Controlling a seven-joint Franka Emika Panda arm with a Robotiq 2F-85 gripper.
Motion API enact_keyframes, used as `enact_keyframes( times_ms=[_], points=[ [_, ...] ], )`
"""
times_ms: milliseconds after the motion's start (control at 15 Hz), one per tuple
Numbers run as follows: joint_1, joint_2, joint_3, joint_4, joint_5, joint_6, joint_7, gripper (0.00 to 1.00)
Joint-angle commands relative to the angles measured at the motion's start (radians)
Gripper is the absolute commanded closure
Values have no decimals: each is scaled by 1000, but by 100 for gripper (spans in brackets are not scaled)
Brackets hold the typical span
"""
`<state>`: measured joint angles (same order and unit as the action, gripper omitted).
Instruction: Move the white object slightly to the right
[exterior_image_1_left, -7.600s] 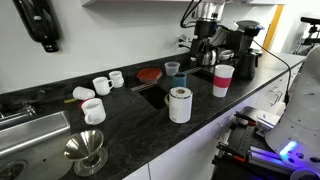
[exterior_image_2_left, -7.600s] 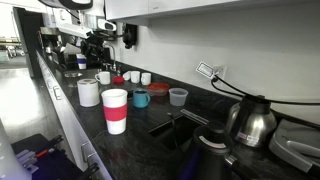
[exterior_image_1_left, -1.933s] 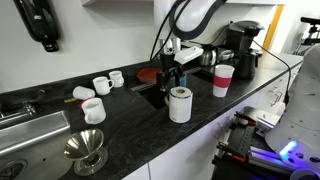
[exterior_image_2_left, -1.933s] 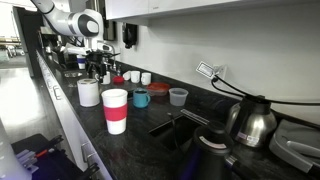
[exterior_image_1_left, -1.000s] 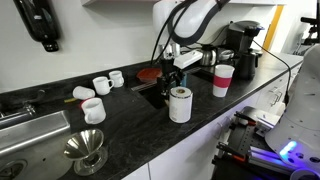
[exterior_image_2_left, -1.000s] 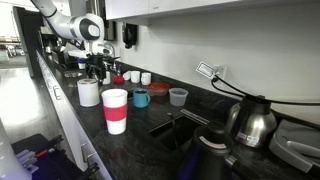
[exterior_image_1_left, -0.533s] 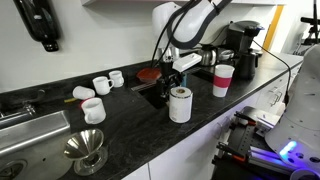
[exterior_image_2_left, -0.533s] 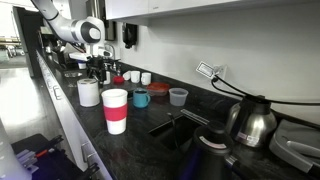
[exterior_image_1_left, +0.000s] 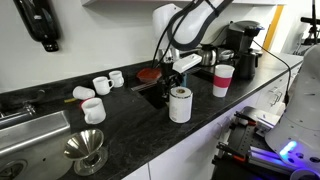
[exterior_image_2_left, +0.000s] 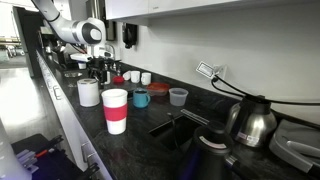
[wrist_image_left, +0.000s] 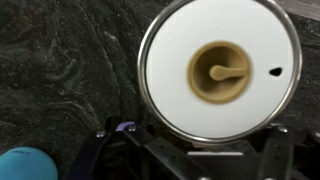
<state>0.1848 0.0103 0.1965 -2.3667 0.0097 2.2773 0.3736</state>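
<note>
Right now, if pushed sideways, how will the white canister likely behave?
The canister stands upright, taller than wide, so a high push may tip it. It probably slides on the polished counter.

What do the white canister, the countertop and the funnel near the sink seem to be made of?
White canister: apparently metal at the lid's rim, white, with a tan recessed knob in the wrist view.
Countertop: polished dark stone or a stone-look laminate, grey veining.
Funnel: apparently bare metal, shiny grey reflections.

Arched over the counter (exterior_image_1_left: 130, 125) toward its front edge, with gripper (exterior_image_1_left: 177, 70) pointed straight down, above the surface; jaws wide open.
</note>
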Motion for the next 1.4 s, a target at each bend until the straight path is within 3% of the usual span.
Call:
enact_keyframes(
  times_ms=[0,533,600,733,1333],
  points=[
    [2,11,-5,5,-19,20,16,40],
    [2,16,-5,7,-24,20,21,96],
    [2,17,-5,7,-26,20,22,99],
    [2,18,-5,8,-25,19,23,93],
    [-4,5,-13,20,-9,4,8,94]
  ],
)
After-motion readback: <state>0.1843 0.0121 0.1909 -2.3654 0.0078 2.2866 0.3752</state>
